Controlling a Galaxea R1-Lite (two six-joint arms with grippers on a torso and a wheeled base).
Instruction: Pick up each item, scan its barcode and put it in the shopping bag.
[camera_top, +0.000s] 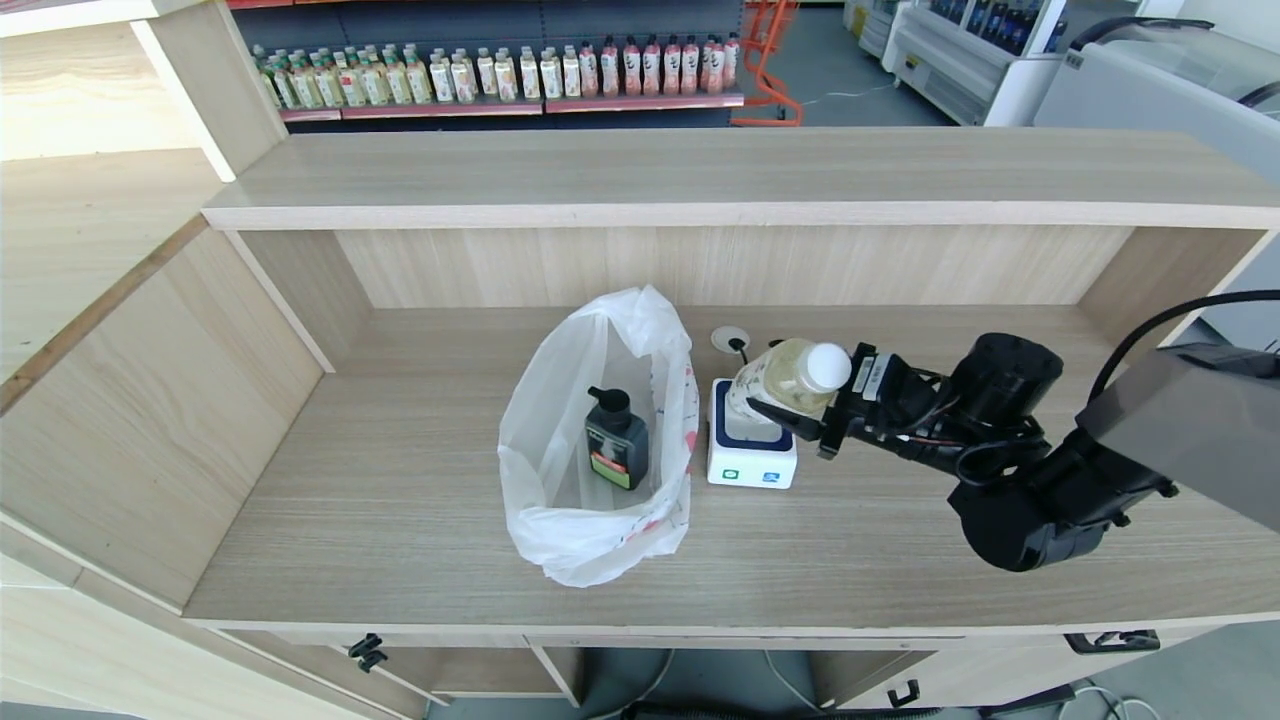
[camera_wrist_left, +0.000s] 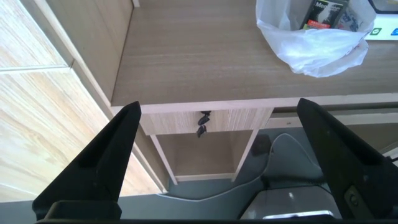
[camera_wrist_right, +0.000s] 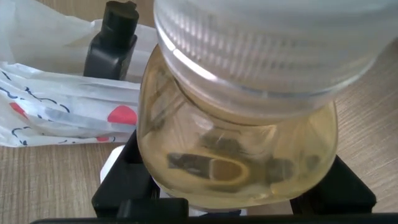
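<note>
wooden counter (camera_top: 400, 520): a bottle (camera_top: 790, 375) is clamped by the right gripper (camera_top: 785, 397) over the scanner (camera_top: 750, 462), beside the shopping bag (camera_top: 530, 420). the left gripper (camera_wrist_left: 219, 107) is held with jaws spread.

No text can be read with certainty. The dark bottle (camera_top: 616, 440) in the shopping bag (camera_top: 530, 430) carries a label with an orange band and pale lettering, too small to make out. The bag has red printed marks. The white scanner (camera_top: 752, 465) on the desk (camera_top: 400, 500) shows two small square icons on its front, one green and one blue. The labels on the clear bottle (camera_top: 785, 380) and the shelf bottles (camera_top: 500, 75) are illegible.
</note>
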